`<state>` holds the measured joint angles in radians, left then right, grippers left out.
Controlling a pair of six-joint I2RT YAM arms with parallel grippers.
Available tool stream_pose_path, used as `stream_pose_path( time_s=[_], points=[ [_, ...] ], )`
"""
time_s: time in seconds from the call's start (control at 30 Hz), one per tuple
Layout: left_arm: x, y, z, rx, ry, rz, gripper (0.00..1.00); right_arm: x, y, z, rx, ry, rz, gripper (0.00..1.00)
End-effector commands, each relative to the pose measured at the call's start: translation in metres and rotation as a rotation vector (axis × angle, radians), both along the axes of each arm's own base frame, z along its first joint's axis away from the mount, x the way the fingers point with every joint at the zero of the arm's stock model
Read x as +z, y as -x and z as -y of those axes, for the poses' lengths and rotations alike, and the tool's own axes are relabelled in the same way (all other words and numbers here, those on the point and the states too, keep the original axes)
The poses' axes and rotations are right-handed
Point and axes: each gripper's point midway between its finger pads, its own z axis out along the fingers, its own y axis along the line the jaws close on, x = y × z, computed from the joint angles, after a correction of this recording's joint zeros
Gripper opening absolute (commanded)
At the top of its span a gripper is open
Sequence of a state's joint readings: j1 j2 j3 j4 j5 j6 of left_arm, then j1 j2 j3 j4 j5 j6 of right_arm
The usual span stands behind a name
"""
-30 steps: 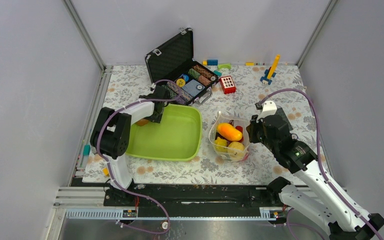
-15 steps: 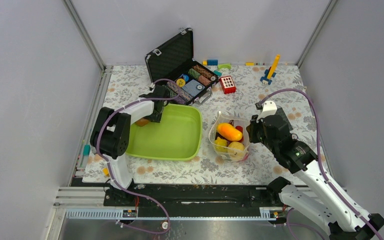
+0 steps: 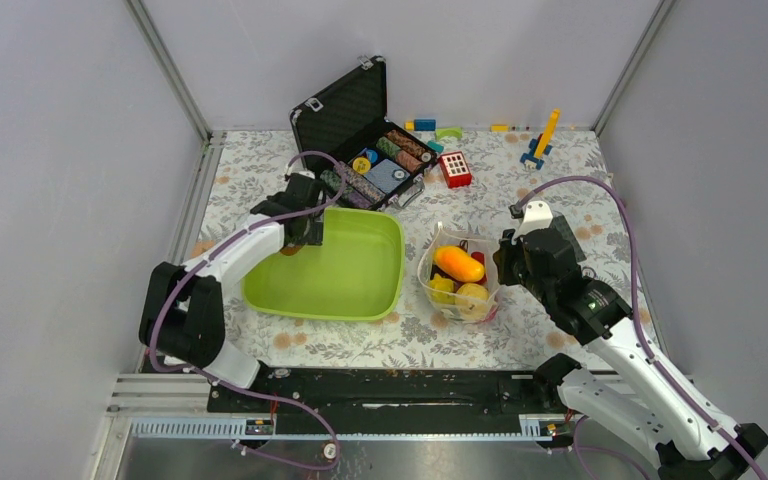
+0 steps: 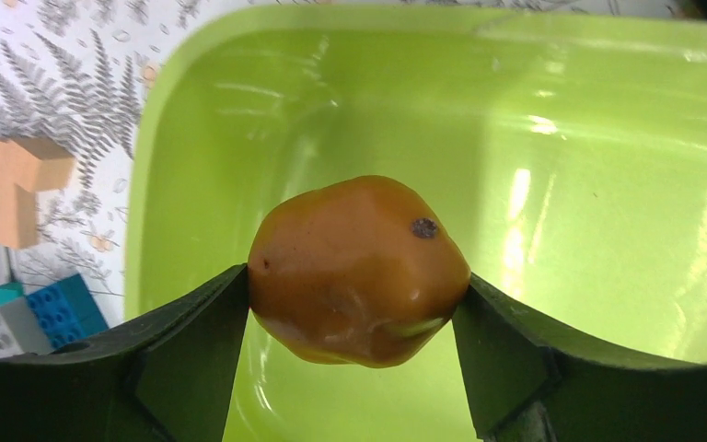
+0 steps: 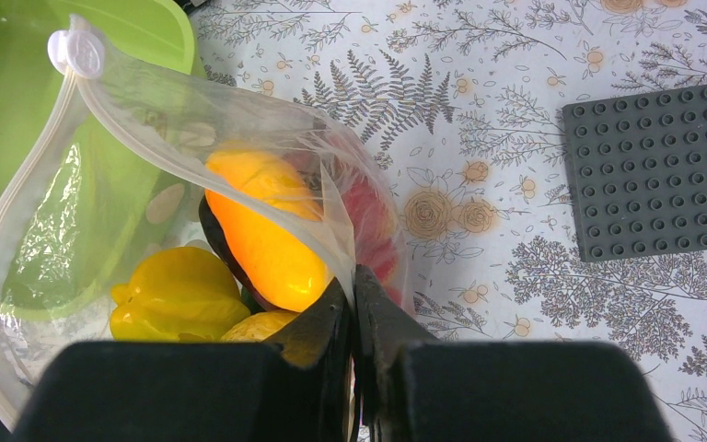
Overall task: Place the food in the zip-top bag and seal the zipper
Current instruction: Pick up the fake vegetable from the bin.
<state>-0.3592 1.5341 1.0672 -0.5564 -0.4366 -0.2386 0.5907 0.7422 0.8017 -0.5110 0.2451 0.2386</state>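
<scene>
My left tool (image 4: 354, 287) is grasping an orange fruit (image 4: 359, 267) between its two fingers, over the far left corner of the green tray (image 3: 360, 290); I judge that the fruit is lifted off the tray floor. My right tool (image 5: 354, 299) is clenched on one edge of the bag (image 5: 101, 184), which sits on the bench (image 5: 534, 92) just to the right of the tray, and this grip holds the mouth open. Inside the bag I already see food (image 5: 262, 235): an orange piece, yellow pieces and something red. I see no other food in the tray, so I judge that this fruit is the last piece, or close to the last. What is left is to carry the fruit across to the bag, let it fall in, and then close the zipper (image 5: 0, 230), which is wide open now
</scene>
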Motion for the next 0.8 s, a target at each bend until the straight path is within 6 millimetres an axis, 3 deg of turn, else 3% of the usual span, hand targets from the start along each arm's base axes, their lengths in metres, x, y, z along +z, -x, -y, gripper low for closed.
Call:
stream_pose_path(
  time_s=[0.0, 0.23, 0.53, 0.7, 0.77],
  points=[
    [0.018, 0.004, 0.026, -0.031, 0.15, 0.08, 0.0, 0.008, -0.004, 0.003, -0.016, 0.002, 0.028, 0.09],
    [0.058, 0.02, 0.059, -0.154, 0.336, 0.229, 0.0, 0.009, -0.004, 0.002, -0.015, -0.002, 0.028, 0.09],
    [0.137, 0.057, 0.105, -0.402, 0.615, 0.436, 0.0, 0.012, -0.002, 0.001, -0.005, -0.019, 0.038, 0.09],
    [0.154, 0.074, 0.122, -0.485, 0.687, 0.462, 0.0, 0.013, 0.0, -0.001, 0.005, -0.028, 0.038, 0.09],
    [0.161, 0.083, 0.138, -0.553, 0.737, 0.448, 0.0, 0.014, 0.001, -0.003, 0.016, -0.036, 0.037, 0.09]
  ],
)
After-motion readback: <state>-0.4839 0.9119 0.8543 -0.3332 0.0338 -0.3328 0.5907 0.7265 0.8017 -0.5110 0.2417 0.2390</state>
